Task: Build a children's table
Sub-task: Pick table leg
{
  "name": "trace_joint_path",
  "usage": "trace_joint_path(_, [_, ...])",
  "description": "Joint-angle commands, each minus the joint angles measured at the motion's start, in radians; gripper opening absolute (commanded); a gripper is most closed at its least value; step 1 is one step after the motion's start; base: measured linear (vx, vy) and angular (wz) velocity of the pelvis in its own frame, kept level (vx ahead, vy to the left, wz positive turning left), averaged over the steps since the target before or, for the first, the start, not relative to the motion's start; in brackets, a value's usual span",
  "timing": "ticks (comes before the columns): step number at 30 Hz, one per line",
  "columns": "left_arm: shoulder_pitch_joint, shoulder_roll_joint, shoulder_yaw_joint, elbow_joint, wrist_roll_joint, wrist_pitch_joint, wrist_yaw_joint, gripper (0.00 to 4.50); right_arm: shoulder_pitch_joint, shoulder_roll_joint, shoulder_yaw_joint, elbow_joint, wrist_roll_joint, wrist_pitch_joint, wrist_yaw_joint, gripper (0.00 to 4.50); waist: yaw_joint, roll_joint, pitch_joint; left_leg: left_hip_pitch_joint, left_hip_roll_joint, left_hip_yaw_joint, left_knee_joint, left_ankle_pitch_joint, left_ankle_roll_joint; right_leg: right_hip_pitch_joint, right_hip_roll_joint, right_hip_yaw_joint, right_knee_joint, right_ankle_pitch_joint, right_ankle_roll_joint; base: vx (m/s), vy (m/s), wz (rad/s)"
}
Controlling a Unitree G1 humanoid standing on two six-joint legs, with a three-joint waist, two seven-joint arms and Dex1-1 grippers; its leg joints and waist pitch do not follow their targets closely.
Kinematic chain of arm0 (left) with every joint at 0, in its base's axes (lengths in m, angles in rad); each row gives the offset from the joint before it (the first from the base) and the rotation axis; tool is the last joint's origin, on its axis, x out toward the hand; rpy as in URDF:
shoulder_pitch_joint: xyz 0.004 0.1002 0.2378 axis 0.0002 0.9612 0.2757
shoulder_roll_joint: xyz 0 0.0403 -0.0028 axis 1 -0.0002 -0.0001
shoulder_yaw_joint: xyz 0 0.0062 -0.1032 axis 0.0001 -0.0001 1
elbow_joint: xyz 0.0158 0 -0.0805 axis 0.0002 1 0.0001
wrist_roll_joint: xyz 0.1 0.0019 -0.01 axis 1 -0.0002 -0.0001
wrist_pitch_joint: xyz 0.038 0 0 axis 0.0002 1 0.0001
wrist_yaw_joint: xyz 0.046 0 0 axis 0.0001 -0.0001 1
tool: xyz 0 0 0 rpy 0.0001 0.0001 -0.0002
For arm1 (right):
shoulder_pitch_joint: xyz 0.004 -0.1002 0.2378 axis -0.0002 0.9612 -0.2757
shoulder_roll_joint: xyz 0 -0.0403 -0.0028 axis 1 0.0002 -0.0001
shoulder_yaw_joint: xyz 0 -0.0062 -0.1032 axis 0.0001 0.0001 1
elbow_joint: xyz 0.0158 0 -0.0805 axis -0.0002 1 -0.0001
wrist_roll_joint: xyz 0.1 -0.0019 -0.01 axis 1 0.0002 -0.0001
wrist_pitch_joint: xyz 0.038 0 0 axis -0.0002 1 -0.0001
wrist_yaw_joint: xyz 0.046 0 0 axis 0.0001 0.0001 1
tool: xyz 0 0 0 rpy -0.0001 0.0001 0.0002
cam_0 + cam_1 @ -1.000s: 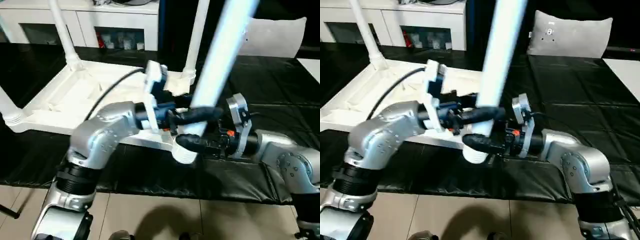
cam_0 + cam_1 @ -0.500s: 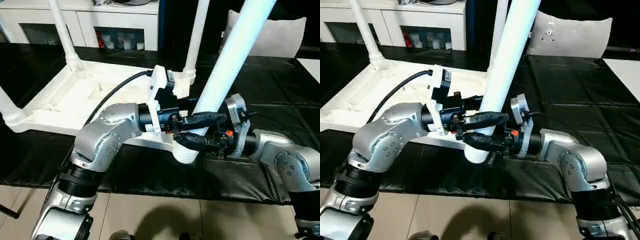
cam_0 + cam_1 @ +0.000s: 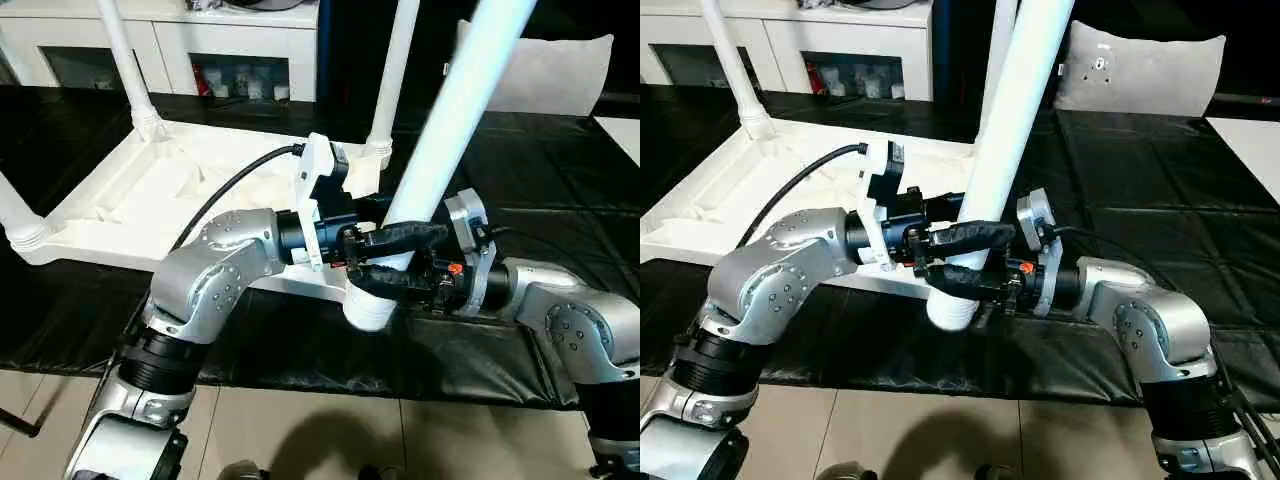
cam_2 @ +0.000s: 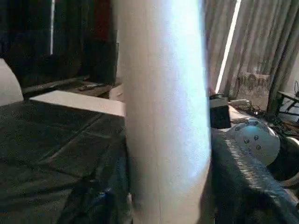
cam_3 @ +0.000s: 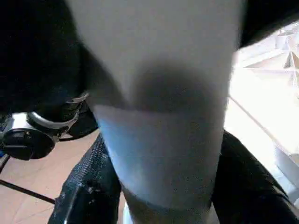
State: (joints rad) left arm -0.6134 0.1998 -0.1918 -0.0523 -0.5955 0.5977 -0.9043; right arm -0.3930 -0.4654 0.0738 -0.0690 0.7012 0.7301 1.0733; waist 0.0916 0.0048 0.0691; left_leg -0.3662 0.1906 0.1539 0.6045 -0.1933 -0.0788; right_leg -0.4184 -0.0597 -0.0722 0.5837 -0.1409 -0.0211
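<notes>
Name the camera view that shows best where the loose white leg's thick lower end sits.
The right eye view: the leg slants up from its thick end at the tabletop's near edge, gripped between both sets of fingers. The left eye view shows much the same. The wrist views show close-up stretches of its shaft.

White table top upside down w/ three legs fitted; fourth leg tilted, wide end at near corner.
</notes>
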Motion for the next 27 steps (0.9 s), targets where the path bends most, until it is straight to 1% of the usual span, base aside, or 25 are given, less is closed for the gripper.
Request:
trace_joint_path(1, [0.0, -0.008, -0.003, -0.045, -0.037, 0.017, -0.015, 2.66, -0.01, -0.003, -0.002, 0.017, -0.01, 0.005, -0.017, 2.07, 0.004, -0.015, -0.075, -0.002, 0.021, 0.005, -0.064, -0.116, 0.05, 0.064, -0.065, 0.034, -0.076, -0.431, -0.095, 0.0, 0.0, 0.0])
trace_joint_path(2, [0.003, -0.008, -0.007, -0.056, -0.049, 0.025, -0.025, 2.96, -0.009, -0.002, -0.002, 0.018, -0.011, 0.003, -0.018, 1.98, 0.005, -0.015, -0.076, -0.002, 0.021, 0.005, -0.063, -0.114, 0.049, 0.066, -0.066, 0.034, -0.075, -0.428, -0.097, 0.0, 0.0, 0.0])
trace_joint_path(4, [0.015, -0.028, 0.006, -0.086, -0.105, 0.046, -0.029, 3.03, -0.008, 0.004, -0.001, 0.024, -0.023, -0.002, -0.028, 1.95, 0.005, -0.016, -0.076, -0.003, 0.021, 0.006, -0.063, -0.116, 0.046, 0.066, -0.067, 0.035, -0.075, -0.427, -0.105, 0.0, 0.0, 0.0])
trace_joint_path(5, [0.017, -0.032, 0.008, -0.093, -0.118, 0.049, -0.031, 3.13, -0.009, 0.005, -0.001, 0.028, -0.027, -0.005, -0.032, 1.95, 0.005, -0.016, -0.077, -0.003, 0.021, 0.006, -0.063, -0.114, 0.047, 0.066, -0.066, 0.034, -0.075, -0.424, -0.107, 0.0, 0.0, 0.0])
trace_joint_path(6, [0.019, -0.036, 0.01, -0.1, -0.128, 0.052, -0.034, 3.13, -0.009, 0.006, -0.001, 0.032, -0.031, -0.006, -0.035, 1.95, 0.005, -0.015, -0.076, -0.003, 0.022, 0.005, -0.063, -0.115, 0.049, 0.065, -0.065, 0.035, -0.075, -0.421, -0.108, 0.0, 0.0, 0.0])
trace_joint_path(7, [0.025, -0.046, 0.014, -0.113, -0.146, 0.059, -0.037, 3.42, -0.009, 0.008, 0.001, 0.037, -0.036, -0.008, -0.039, 1.94, 0.005, -0.015, -0.078, -0.002, 0.022, 0.006, -0.063, -0.118, 0.048, 0.066, -0.065, 0.034, -0.074, -0.422, -0.107, 0.0, 0.0, 0.0])
trace_joint_path(8, [0.028, -0.051, 0.018, -0.12, -0.156, 0.064, -0.039, 3.42, -0.009, 0.008, 0.002, 0.038, -0.038, -0.009, -0.04, 1.94, 0.006, -0.015, -0.076, -0.002, 0.022, 0.006, -0.063, -0.12, 0.048, 0.065, -0.066, 0.034, -0.076, -0.427, -0.107, 0.0, 0.0, 0.0])
trace_joint_path(9, [0.03, -0.056, 0.021, -0.125, -0.163, 0.068, -0.039, 3.52, -0.008, 0.008, 0.003, 0.039, -0.04, -0.009, -0.041, 1.94, 0.006, -0.015, -0.077, -0.001, 0.023, 0.005, -0.064, -0.121, 0.047, 0.065, -0.066, 0.034, -0.076, -0.428, -0.107, 0.0, 0.0, 0.0])
trace_joint_path(11, [0.04, -0.078, 0.032, -0.145, -0.211, 0.091, -0.042, 3.61, -0.006, 0.011, 0.002, 0.039, -0.037, -0.008, -0.044, 1.94, 0.006, -0.015, -0.079, -0.002, 0.022, 0.006, -0.062, -0.118, 0.048, 0.067, -0.065, 0.034, -0.075, -0.424, -0.107, 0.0, 0.0, 0.0])
trace_joint_path(12, [0.04, -0.078, 0.032, -0.145, -0.211, 0.091, -0.042, 3.61, -0.006, 0.011, 0.002, 0.039, -0.037, -0.008, -0.044, 1.94, 0.006, -0.014, -0.078, -0.002, 0.021, 0.006, -0.062, -0.121, 0.049, 0.066, -0.065, 0.034, -0.076, -0.428, -0.106, 0.0, 0.0, 0.0])
trace_joint_path(14, [0.053, -0.111, 0.037, -0.165, -0.262, 0.114, -0.028, 3.96, 0.002, 0.018, 0.007, 0.029, -0.035, -0.011, -0.047, 1.94, 0.006, -0.015, -0.079, -0.002, 0.021, 0.006, -0.062, -0.12, 0.049, 0.066, -0.065, 0.034, -0.076, -0.432, -0.102, 0.0, 0.0, 0.0])
trace_joint_path(15, [0.053, -0.111, 0.037, -0.165, -0.262, 0.114, -0.028, 3.96, 0.002, 0.018, 0.007, 0.029, -0.035, -0.011, -0.047, 1.94, 0.007, -0.014, -0.079, -0.003, 0.021, 0.006, -0.062, -0.119, 0.049, 0.067, -0.065, 0.034, -0.076, -0.432, -0.102, 0.0, 0.0, 0.0])
trace_joint_path(16, [0.056, -0.106, 0.014, -0.169, -0.24, 0.11, -0.032, 4.0, 0.006, 0.026, 0.007, 0.024, -0.036, -0.016, -0.056, 1.94, 0.008, -0.013, -0.08, -0.003, 0.023, 0.004, -0.063, -0.121, 0.049, 0.067, -0.065, 0.034, -0.076, -0.428, -0.101, 0.0, 0.0, 0.0])
trace_joint_path(17, [0.059, -0.098, -0.014, -0.172, -0.208, 0.098, -0.038, 4.12, 0.01, 0.034, 0.008, 0.021, -0.043, -0.023, -0.068, 1.94, 0.007, -0.013, -0.08, -0.003, 0.024, 0.004, -0.063, -0.12, 0.05, 0.066, -0.065, 0.034, -0.076, -0.426, -0.097, 0.0, 0.0, 0.0])
trace_joint_path(18, [0.059, -0.098, -0.014, -0.172, -0.208, 0.098, -0.038, 4.29, 0.01, 0.034, 0.008, 0.021, -0.043, -0.023, -0.068, 1.94, 0.006, -0.014, -0.08, -0.002, 0.022, 0.005, -0.063, -0.121, 0.05, 0.066, -0.064, 0.034, -0.076, -0.431, -0.091, 0.0, 0.0, 0.0])
trace_joint_path(19, [0.063, -0.101, -0.033, -0.171, -0.175, 0.084, -0.034, 4.38, 0.017, 0.048, 0.013, 0.02, -0.062, -0.037, -0.097, 1.94, 0.006, -0.012, -0.08, -0.002, 0.021, 0.005, -0.063, -0.12, 0.049, 0.066, -0.064, 0.034, -0.077, -0.434, -0.088, 0.0, 0.0, 0.0])
trace_joint_path(20, [0.063, -0.101, -0.033, -0.171, -0.175, 0.084, -0.034, 4.38, 0.017, 0.048, 0.013, 0.02, -0.062, -0.037, -0.097, 1.94, 0.005, -0.011, -0.08, -0.002, 0.021, 0.005, -0.063, -0.117, 0.046, 0.065, -0.064, 0.035, -0.078, -0.436, -0.085, 0.0, 0.0, 0.0])
trace_joint_path(22, [0.062, -0.11, -0.026, -0.166, -0.17, 0.078, -0.023, 4.5, 0.02, 0.054, 0.013, 0.02, -0.069, -0.042, -0.111, 1.93, 0.005, -0.011, -0.08, -0.002, 0.021, 0.004, -0.064, -0.118, 0.04, 0.067, -0.064, 0.034, -0.078, -0.435, -0.083, 0.0, 0.0, 0.0])
trace_joint_path(23, [0.057, -0.119, -0.01, -0.154, -0.159, 0.06, -0.01, 4.5, 0.02, 0.064, 0.003, 0.021, -0.069, -0.045, -0.134, 1.93, 0.006, -0.008, -0.079, -0.002, 0.021, 0.004, -0.064, -0.119, 0.04, 0.065, -0.063, 0.035, -0.077, -0.433, -0.084, 0.0, 0.0, 0.0])
trace_joint_path(24, [0.054, -0.122, 0.0, -0.147, -0.157, 0.053, -0.002, 4.5, 0.02, 0.068, -0.003, 0.021, -0.067, -0.043, -0.143, 1.93, 0.004, -0.008, -0.077, -0.003, 0.021, 0.004, -0.064, -0.123, 0.041, 0.065, -0.062, 0.034, -0.079, -0.43, -0.084, 0.0, 0.0, 0.0])
trace_joint_path(25, [0.048, -0.128, 0.02, -0.135, -0.154, 0.041, 0.013, 4.5, 0.02, 0.072, -0.013, 0.019, -0.063, -0.042, -0.155, 1.93, 0.003, -0.009, -0.077, -0.002, 0.021, 0.005, -0.064, -0.125, 0.041, 0.065, -0.063, 0.035, -0.08, -0.431, -0.085, 0.0, 0.0, 0.0])
trace_joint_path(26, [0.042, -0.135, 0.058, -0.117, -0.162, 0.025, 0.033, 4.5, 0.03, 0.074, -0.031, 0.01, -0.052, -0.046, -0.162, 1.93, 0.004, -0.008, -0.077, -0.002, 0.019, 0.005, -0.064, -0.127, 0.041, 0.065, -0.063, 0.034, -0.081, -0.436, -0.083, 0.0, 0.0, 0.0])
trace_joint_path(27, [0.042, -0.135, 0.058, -0.117, -0.162, 0.025, 0.033, 4.5, 0.03, 0.074, -0.031, 0.01, -0.052, -0.046, -0.162, 1.93, 0.003, -0.009, -0.077, -0.002, 0.019, 0.005, -0.064, -0.13, 0.041, 0.065, -0.062, 0.034, -0.081, -0.437, -0.083, 0.0, 0.0, 0.0])
